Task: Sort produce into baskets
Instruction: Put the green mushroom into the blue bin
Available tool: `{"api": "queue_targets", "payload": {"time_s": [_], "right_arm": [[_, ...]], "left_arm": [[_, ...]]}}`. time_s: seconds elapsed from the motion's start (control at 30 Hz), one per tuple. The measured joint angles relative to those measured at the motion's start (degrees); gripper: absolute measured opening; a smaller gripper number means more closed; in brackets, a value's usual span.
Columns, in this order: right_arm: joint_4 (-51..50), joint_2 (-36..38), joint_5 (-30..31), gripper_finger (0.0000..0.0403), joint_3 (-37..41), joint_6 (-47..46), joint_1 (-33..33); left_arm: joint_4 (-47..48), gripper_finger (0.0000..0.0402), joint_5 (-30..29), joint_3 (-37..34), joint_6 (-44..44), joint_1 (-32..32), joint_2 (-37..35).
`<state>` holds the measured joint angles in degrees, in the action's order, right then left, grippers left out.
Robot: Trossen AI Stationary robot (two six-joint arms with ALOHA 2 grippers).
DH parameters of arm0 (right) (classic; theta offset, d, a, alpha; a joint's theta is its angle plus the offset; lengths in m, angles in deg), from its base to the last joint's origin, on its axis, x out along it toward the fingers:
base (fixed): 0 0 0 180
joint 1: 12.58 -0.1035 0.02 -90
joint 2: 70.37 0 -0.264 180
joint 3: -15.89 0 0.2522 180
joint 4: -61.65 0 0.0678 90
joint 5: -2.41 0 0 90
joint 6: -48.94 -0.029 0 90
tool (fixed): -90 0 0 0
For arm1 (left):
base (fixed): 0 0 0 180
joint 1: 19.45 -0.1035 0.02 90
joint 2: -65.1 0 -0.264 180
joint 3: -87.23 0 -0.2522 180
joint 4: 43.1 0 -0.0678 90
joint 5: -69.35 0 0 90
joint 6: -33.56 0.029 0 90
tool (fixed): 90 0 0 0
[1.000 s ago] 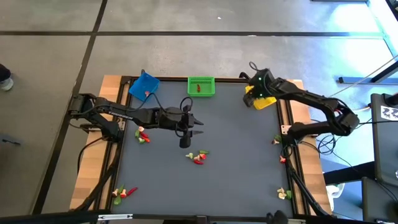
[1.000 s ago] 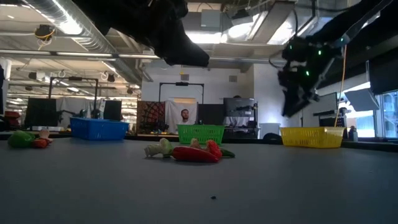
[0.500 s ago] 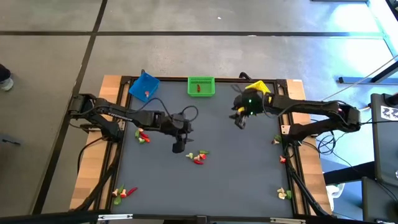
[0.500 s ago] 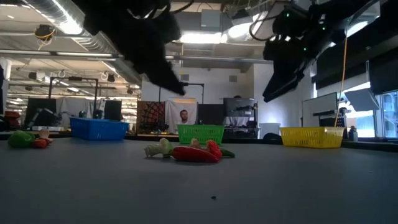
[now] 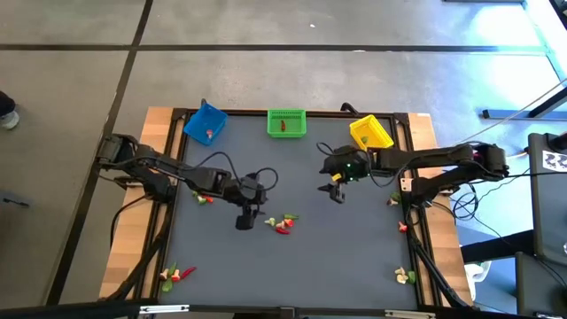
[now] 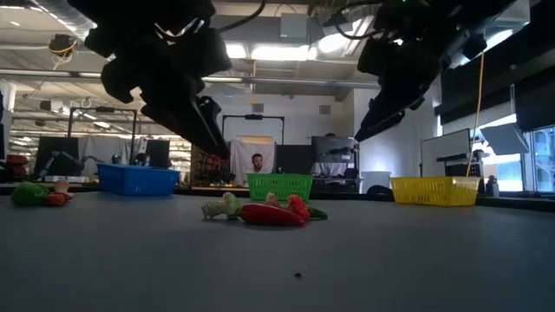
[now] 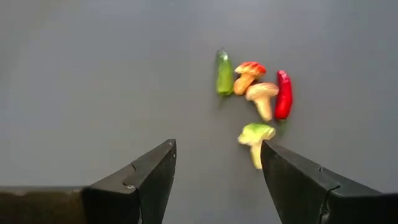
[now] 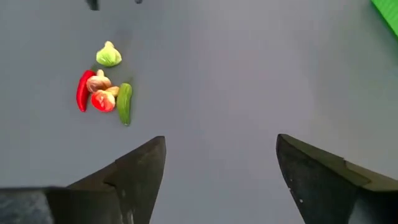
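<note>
A cluster of produce [image 5: 282, 223] lies mid-table: a green pepper [image 7: 223, 73], two mushrooms, a red chili [image 7: 283, 93] and a green-topped piece [image 7: 255, 140]. My left gripper [image 5: 245, 220] hangs open just left of the cluster and above the table, tilted down toward it [image 7: 217, 155]. My right gripper [image 5: 337, 193] hangs open above the table, right of and farther back than the cluster [image 8: 102, 87]. The blue basket [image 5: 205, 124], green basket [image 5: 286, 122] and yellow basket [image 5: 370, 133] stand along the far edge.
More small produce lies by the left edge [image 5: 202, 197], at the near left [image 5: 175, 275], near right [image 5: 404, 276] and along the right edge [image 5: 392, 202]. The green basket holds a red piece [image 5: 282, 127], the blue basket a reddish one [image 5: 210, 135].
My right gripper has swung from over the yellow basket toward the table's middle and near side. My left gripper has moved toward the near edge and down, tipping toward the produce cluster. The cluster has stayed put.
</note>
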<state>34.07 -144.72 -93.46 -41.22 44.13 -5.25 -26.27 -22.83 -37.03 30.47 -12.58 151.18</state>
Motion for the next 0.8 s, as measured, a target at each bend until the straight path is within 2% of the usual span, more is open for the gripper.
{"api": "queue_targets", "payload": {"time_s": [0.17,0.5,0.63,0.8], "right_arm": [[0.1,-0.3,-1.2,0.0299,0.0,-2.5,0.0],[0.0,-0.3,-1.2,0.0299,0.0,-4.5,0.0],[-0.1,-0.3,-1.2,0.0298,0.0,-5.4,0.0],[-0.2,-0.3,-1.2,0.0298,0.0,-5.8,0.0]], "left_arm": [[-1.4,0.023,0.4,-0.4,-1.1,1.1,0.7],[-5.9,0.023,2.2,-0.4,0.3,2.3,7.9],[-9.4,0.023,5.6,-0.4,2.9,0.8,9.6],[-10.2,0.023,12.0,-0.4,1.9,-1.1,12.3]]}}
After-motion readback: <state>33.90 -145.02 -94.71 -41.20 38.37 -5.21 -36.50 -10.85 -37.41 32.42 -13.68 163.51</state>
